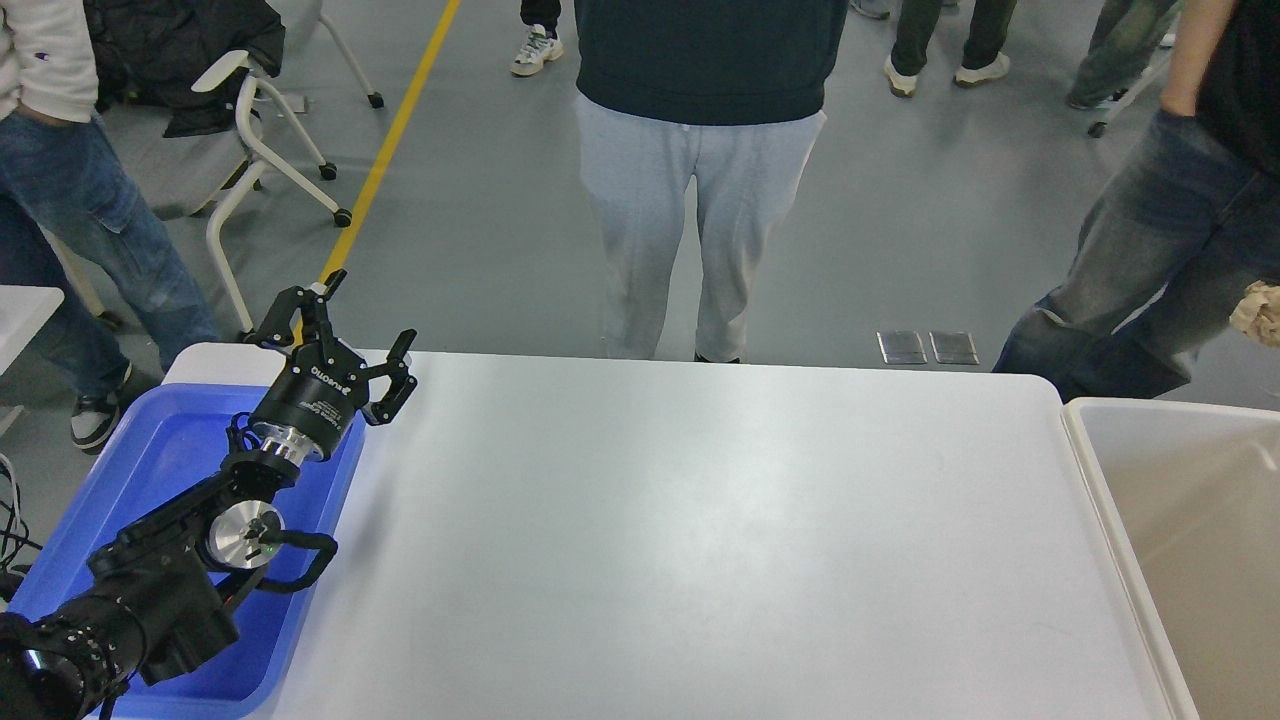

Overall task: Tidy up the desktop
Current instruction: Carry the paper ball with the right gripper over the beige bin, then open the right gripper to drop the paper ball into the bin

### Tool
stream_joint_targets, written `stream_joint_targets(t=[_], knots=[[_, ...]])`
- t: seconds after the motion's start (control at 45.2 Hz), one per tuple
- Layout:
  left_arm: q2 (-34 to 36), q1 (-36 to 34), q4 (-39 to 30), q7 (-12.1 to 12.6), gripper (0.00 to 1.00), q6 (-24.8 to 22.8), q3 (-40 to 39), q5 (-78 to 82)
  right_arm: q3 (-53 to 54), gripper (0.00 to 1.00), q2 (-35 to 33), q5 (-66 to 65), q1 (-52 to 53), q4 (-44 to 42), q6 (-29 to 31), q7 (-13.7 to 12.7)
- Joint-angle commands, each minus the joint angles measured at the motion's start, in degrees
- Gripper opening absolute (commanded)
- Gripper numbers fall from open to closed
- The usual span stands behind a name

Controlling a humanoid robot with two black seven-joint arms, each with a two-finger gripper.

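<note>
The white desktop point(700, 530) fills the middle of the head view and has nothing lying on it. My left gripper point(372, 308) is open and empty, raised over the far right corner of the blue tray point(150, 470) at the desktop's left end. My right gripper is out of view past the right edge. A crumpled beige wad point(1262, 312) shows at that edge, high above the far side of the beige bin point(1090, 450); what holds it is hidden.
A person in grey trousers point(690, 220) stands close behind the desktop's far edge. Another in jeans point(1130, 270) stands at the far right corner. A wheeled chair point(240, 150) and a third person point(60, 200) are at the far left.
</note>
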Motion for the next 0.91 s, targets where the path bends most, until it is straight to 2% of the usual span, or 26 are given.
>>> stream_joint_targets(t=[0.0,0.177,0.42,0.884], knots=[[0.0,0.0,0.0,0.0,1.00,0.0,0.0,0.0,0.0,0.00,9.0,15.4,-6.0,-16.2,-6.7,-1.6],[0.0,0.0,0.0,0.0,1.00,0.0,0.0,-0.1,1.6,0.00,18.3,20.3,-11.4,-30.1,-7.5,-2.9],[0.0,0.0,0.0,0.0,1.00,0.1,0.0,-0.1,9.8,0.00,25.0,20.7,-16.9,-40.4,-8.2,-4.6],[0.0,0.0,0.0,0.0,1.00,0.1,0.0,-0.1,17.9,0.00,28.8,20.8,-22.4,-42.6,-8.2,-4.7]])
